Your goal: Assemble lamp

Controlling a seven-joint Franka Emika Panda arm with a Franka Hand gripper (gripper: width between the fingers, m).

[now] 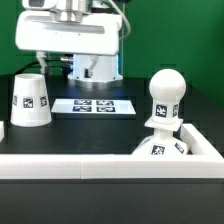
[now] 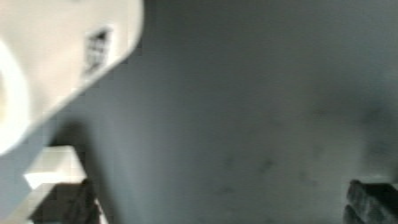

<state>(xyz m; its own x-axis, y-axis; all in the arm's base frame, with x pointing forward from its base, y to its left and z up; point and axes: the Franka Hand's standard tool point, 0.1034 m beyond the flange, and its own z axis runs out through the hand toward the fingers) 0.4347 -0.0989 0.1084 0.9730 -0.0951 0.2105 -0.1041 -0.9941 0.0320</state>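
Observation:
The white cone shade (image 1: 30, 100) stands wide end down on the black table at the exterior view's left, with a tag on its side. The ball-headed bulb (image 1: 164, 97) stands upright on the tagged base (image 1: 165, 149) at the right, just behind the white front wall. The arm's hand (image 1: 76, 10) hangs high at the top edge, apart from all parts. In the wrist view my gripper (image 2: 221, 205) is open and empty, its dark fingers (image 2: 63, 205) far apart over bare table. A blurred white curved part with a tag (image 2: 50, 70) lies at the edge; which part it is I cannot tell.
The marker board (image 1: 93, 105) lies flat between the shade and the bulb, in front of the robot's white pedestal (image 1: 85, 60). A low white wall (image 1: 110, 172) runs along the front and up the right side (image 1: 205, 145). A green backdrop stands behind.

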